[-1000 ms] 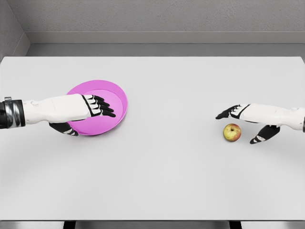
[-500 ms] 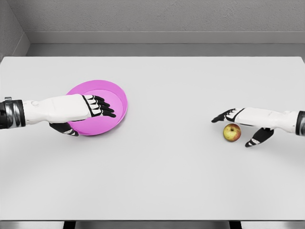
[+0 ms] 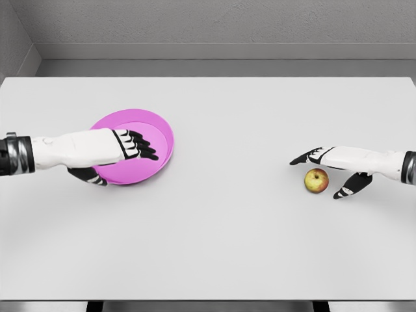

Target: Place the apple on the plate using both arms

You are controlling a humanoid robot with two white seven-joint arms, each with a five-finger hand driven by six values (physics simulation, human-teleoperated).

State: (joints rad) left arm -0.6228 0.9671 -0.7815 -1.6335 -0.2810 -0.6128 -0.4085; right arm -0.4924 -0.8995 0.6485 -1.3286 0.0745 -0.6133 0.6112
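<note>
A smooth, matte pale-grey bench point(image 3: 214, 247) carries a round, shallow, glossy magenta plate point(image 3: 159, 133) at about 9 o'clock and a small round yellow-red apple point(image 3: 316, 181) at about 3 o'clock. The left robot hand point(image 3: 123, 149), white-shelled with black jointed fingers, hovers open over the plate, fingers extended and thumb apart. The right robot hand point(image 3: 338, 172) arches wide above the apple, fingers spread, thumb beside it, not clasping it.
</note>
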